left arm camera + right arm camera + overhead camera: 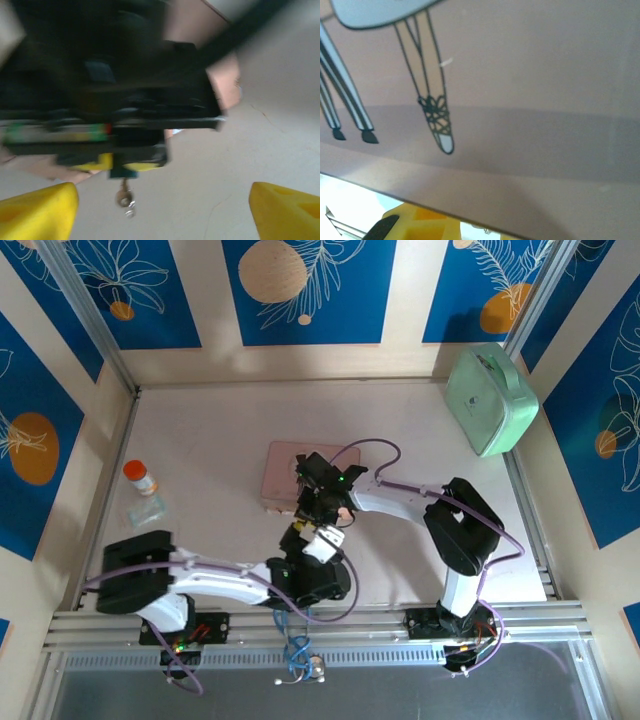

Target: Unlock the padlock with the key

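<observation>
In the left wrist view my right gripper (125,164) hangs just ahead, its yellow fingers shut on the small teal padlock (123,173). The brass key (123,196) sticks out of the padlock's underside with a silvery ring dangling from it. My left gripper (165,212) is open, its yellow fingertips (40,212) wide apart at the bottom corners and touching nothing. From above, the left gripper (303,540) sits just in front of the right gripper (318,505), over the pink tin's near edge. The picture is blurred.
The pink picture tin (283,472) lies mid-table under the right arm, and its lid (520,90) fills the right wrist view. A mint green case (490,400) stands at the back right. An orange-capped bottle (140,477) and a clear bag (148,510) lie at the left.
</observation>
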{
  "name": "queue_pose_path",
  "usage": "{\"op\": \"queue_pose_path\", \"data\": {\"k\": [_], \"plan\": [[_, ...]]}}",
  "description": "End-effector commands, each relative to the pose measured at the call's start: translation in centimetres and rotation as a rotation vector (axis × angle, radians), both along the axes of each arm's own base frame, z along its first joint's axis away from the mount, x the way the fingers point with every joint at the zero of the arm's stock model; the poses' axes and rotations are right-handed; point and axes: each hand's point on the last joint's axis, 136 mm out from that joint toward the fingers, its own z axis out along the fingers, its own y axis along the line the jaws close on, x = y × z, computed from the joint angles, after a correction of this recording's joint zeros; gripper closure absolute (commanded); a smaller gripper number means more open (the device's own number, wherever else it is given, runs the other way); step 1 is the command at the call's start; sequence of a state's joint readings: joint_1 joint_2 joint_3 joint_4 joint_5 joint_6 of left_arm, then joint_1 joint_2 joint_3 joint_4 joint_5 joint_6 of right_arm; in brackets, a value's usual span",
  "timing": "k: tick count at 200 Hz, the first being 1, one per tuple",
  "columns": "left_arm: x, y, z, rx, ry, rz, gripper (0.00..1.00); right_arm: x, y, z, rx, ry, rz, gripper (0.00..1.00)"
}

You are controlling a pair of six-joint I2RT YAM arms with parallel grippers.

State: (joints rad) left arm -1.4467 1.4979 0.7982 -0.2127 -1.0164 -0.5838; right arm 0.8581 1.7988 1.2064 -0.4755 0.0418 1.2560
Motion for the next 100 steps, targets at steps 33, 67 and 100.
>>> {"op": "queue_pose_path", "data": {"k": [33,67,100], "plan": [[-0.6,10.2,4.2,-0.368,0.233,0.277,0.08,-5.5,-1.9,-4.8,-0.144,0.257,0.069,1.00],[-0.5,12.6,4.0,-0.605,0.361,0.311,0.19,-5.9,-1.9,-4.6,-0.188,0.220,0.107,1.00],[-0.3,12.4,2.5,-0.719,0.440,0.306,0.22,-7.5,-2.7,-5.5,-0.230,0.238,0.110,1.00]]}}
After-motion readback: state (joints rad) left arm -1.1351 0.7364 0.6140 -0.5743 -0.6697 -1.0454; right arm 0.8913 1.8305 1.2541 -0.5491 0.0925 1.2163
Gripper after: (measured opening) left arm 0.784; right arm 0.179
